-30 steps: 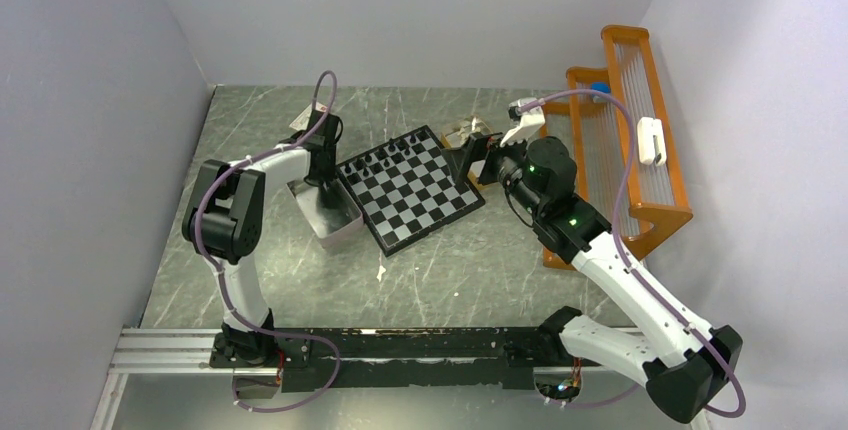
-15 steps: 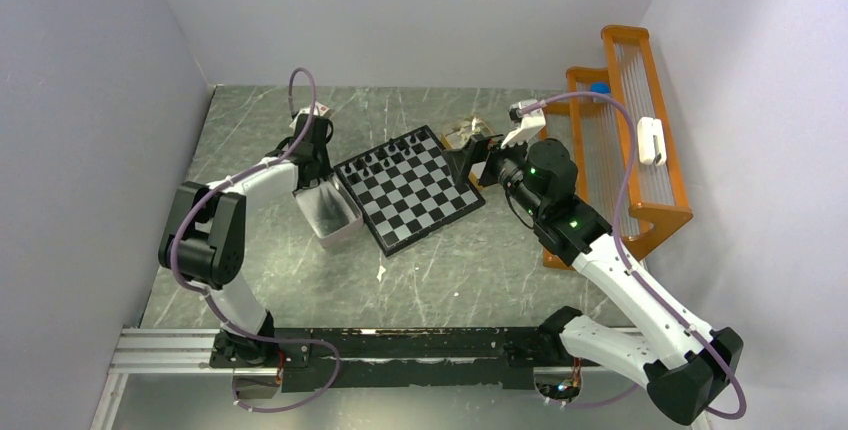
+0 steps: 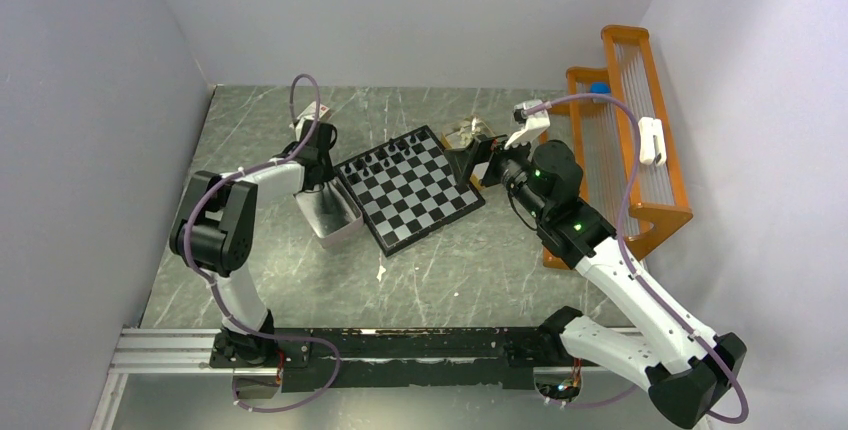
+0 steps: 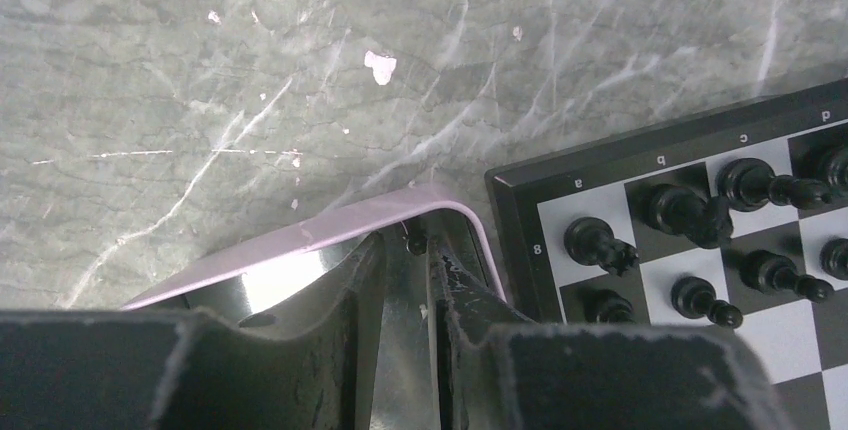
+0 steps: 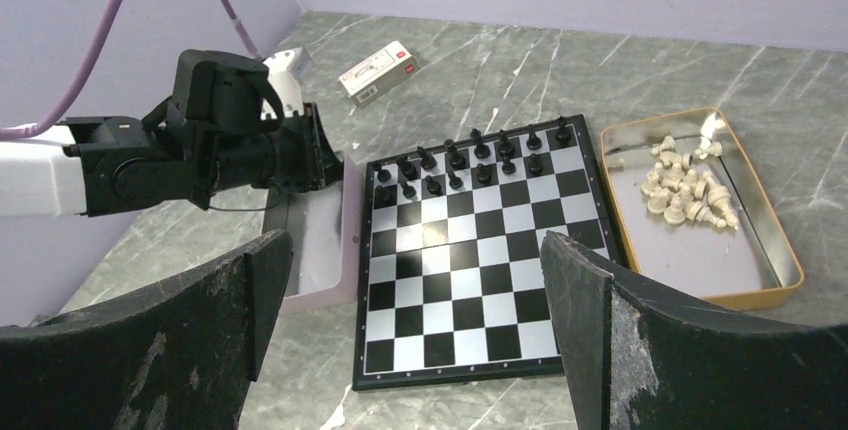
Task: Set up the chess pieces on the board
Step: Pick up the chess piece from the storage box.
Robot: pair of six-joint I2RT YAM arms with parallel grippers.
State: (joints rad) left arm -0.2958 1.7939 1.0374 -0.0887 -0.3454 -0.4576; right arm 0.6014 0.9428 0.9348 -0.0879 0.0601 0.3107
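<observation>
The board point(image 3: 412, 188) lies mid-table, turned a little, with black chess pieces point(image 3: 390, 155) on its two far rows, also seen in the right wrist view point(image 5: 470, 160) and left wrist view point(image 4: 690, 210). My left gripper point(image 4: 405, 245) reaches into the far corner of a lilac metal tray point(image 4: 330, 230) beside the board's left edge. Its fingers are nearly together on a small black piece point(image 4: 416, 243) at their tips. My right gripper point(image 5: 410, 250) is wide open and empty, above the board's right side point(image 3: 475, 162). Cream-white pieces point(image 5: 685, 185) lie in a tan tray point(image 5: 790, 270).
A white rectangular box point(image 5: 378, 70) lies on the table behind the left arm. An orange rack point(image 3: 620, 150) stands along the right wall, close to the right arm. A small white scrap point(image 3: 381, 272) lies on the table in front of the board.
My left gripper has turned a little at the lilac tray's far corner by the board. The right arm has hardly moved.
</observation>
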